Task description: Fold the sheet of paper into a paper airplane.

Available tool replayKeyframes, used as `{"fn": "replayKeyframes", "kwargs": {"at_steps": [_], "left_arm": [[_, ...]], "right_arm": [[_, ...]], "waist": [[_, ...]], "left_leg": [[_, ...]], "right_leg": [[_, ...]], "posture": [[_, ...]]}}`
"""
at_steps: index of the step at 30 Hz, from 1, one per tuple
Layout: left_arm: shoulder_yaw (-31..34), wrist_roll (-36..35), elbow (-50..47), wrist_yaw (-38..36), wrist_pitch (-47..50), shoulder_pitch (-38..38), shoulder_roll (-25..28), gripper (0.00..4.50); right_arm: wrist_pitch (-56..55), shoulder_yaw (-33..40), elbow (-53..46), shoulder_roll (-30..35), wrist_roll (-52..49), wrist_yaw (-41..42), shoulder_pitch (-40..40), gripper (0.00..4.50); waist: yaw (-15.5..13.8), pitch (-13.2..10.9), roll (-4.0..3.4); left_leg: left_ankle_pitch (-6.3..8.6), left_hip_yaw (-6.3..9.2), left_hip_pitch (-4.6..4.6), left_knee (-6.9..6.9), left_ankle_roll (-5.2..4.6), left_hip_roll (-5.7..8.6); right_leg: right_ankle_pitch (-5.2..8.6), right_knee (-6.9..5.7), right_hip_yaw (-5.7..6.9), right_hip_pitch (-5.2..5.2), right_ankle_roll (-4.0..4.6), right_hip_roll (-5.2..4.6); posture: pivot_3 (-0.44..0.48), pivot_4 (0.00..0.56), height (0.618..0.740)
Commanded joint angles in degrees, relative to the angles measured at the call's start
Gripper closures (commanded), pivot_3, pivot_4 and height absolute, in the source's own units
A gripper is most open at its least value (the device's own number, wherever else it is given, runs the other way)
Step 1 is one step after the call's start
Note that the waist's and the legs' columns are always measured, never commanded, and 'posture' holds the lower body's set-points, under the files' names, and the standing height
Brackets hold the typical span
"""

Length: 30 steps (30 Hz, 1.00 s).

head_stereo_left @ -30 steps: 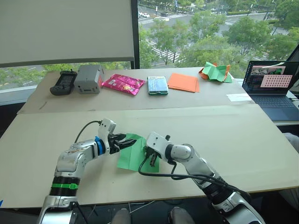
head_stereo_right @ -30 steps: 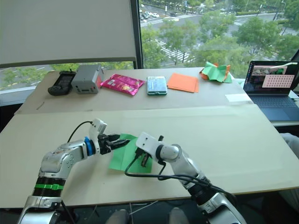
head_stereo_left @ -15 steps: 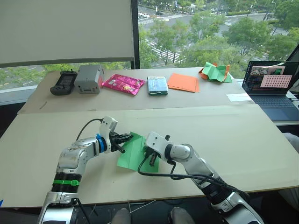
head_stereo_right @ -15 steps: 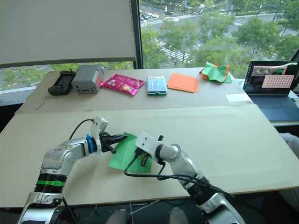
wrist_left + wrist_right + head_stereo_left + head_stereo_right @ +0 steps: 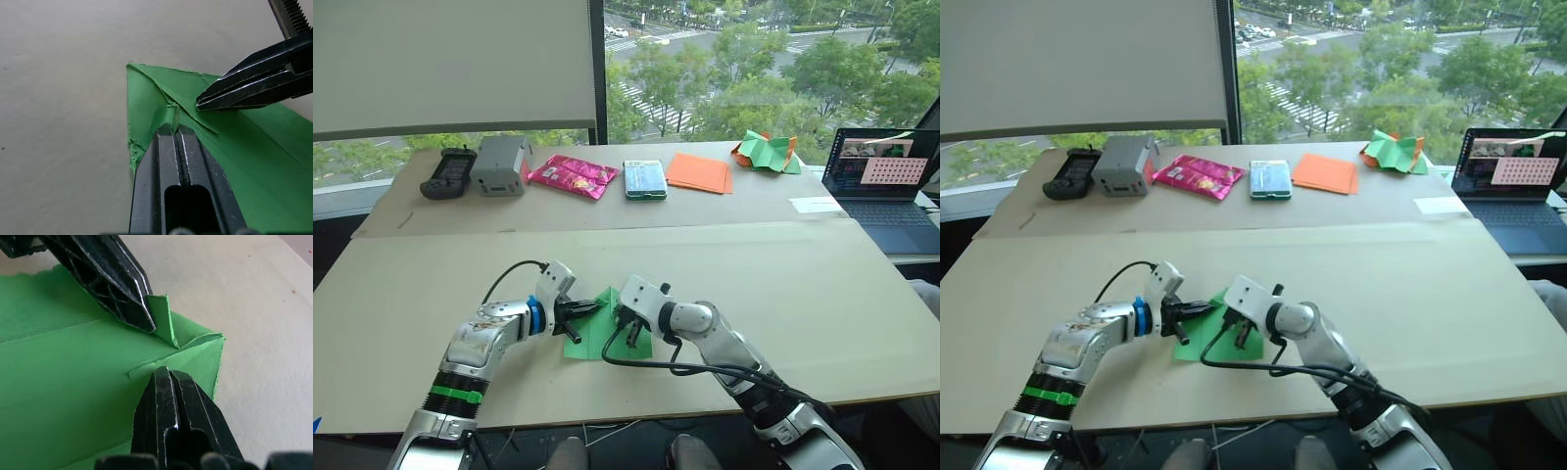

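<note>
The sheet of paper [image 5: 586, 339], bright green and creased, lies on the near table with its far corner folded up into a small point. My left gripper [image 5: 597, 307] comes in from the left and is shut on a raised flap [image 5: 164, 319] of that corner. In the left wrist view its closed fingertips [image 5: 165, 132] pinch a small green ridge. My right gripper [image 5: 631, 338] is shut, and its tips [image 5: 156, 378] press down on the sheet just beside the pinched flap. The two grippers nearly touch.
The far table holds a black device [image 5: 447, 172], a grey box [image 5: 499, 164], a pink packet [image 5: 573, 176], a pale-blue-faced pack [image 5: 644, 179], flat orange sheets [image 5: 698, 172] and a crumpled green-and-orange heap [image 5: 766, 152]. A laptop [image 5: 886, 176] stands at the right.
My left gripper went from open to shut on the sheet's corner and moved right, toward the right gripper. The sheet's left part folded over, so it looks narrower. The right gripper stayed put.
</note>
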<state>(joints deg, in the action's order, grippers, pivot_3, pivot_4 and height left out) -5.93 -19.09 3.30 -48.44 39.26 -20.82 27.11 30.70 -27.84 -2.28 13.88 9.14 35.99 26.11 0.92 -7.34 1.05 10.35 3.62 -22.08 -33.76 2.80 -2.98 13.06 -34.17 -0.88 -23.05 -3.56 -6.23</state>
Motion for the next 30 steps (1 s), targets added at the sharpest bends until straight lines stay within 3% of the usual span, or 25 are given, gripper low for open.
{"fn": "replayKeyframes", "kwargs": {"at_steps": [1, 12, 30], "left_arm": [[-0.6, 0.4, 0.3, -0.7, -1.2, -0.4, 0.3, 4.47], [-2.1, 1.3, 0.0, -1.6, -1.7, 0.4, 1.0, 4.47], [-5.3, 3.7, -1.2, -3.4, -5.6, 1.7, 2.9, 4.47]], "right_arm": [[0.9, 3.0, -0.5, -1.7, -2.0, -0.9, 0.9, 4.5], [-1.4, 9.8, 5.5, -7.6, -5.2, -6.0, 5.0, 4.5], [-3.9, 7.3, 11.3, -10.8, -3.9, -6.1, 5.7, 4.5]], "waist": [[-0.1, 0.0, -0.01], [-0.1, 0.0, -0.05], [0.0, 0.0, -0.1]], "left_leg": [[0.0, 0.0, -0.03, 0.0, -0.01, 0.0], [-0.07, 0.0, -0.1, 0.0, -0.11, 0.0], [-0.1, 0.0, -0.1, 0.0, -0.17, 0.01]], "right_leg": [[0.0, 0.0, 0.0, -0.01, 0.0, 0.0], [-0.01, -0.02, 0.0, -0.04, 0.0, 0.0], [-0.02, -0.04, -0.01, -0.02, 0.01, 0.0]], "posture": [[0.0, 0.15, 0.706], [0.0, 0.15, 0.706], [0.0, 0.15, 0.706]]}}
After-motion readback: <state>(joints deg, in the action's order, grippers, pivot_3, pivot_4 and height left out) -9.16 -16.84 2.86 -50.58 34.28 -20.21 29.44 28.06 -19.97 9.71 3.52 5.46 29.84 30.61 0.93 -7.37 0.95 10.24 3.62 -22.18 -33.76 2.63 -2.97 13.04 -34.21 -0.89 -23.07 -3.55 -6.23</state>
